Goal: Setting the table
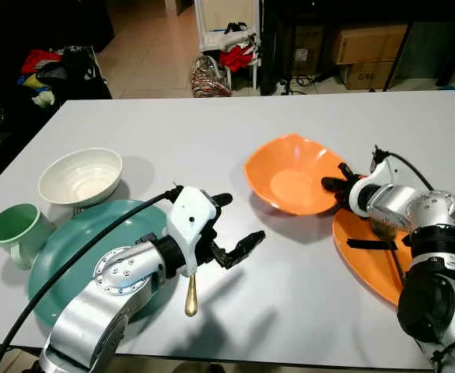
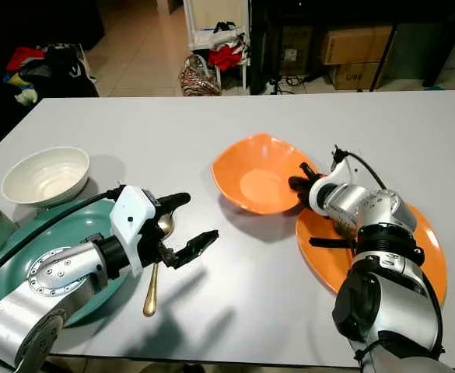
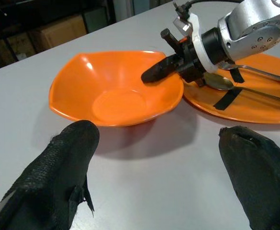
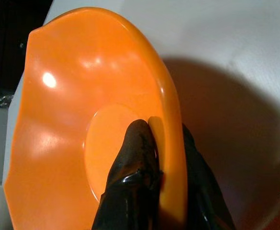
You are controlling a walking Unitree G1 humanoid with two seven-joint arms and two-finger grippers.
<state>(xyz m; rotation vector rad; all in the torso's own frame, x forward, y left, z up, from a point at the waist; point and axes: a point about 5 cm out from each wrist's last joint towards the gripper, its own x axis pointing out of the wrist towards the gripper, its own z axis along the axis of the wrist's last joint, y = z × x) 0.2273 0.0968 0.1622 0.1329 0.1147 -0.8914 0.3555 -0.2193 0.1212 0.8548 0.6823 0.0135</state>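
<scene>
An orange bowl (image 1: 289,175) sits mid-table, tilted, with a shadow under it. My right gripper (image 1: 333,185) is shut on its right rim, one finger (image 4: 135,158) inside the bowl and the other outside. Under that arm lies an orange plate (image 1: 367,260), which carries a silver spoon (image 3: 226,82). My left gripper (image 1: 241,217) hovers open above the table, left of the bowl, with nothing between its fingers (image 3: 68,163). A gold spoon (image 1: 190,298) lies below it, beside a teal plate (image 1: 75,252).
A white bowl (image 1: 81,176) rests on the teal plate's far rim, and a green mug (image 1: 13,231) stands at the left edge. Boxes (image 1: 367,47), a bag (image 1: 210,75) and clothes lie on the floor beyond the table's far edge.
</scene>
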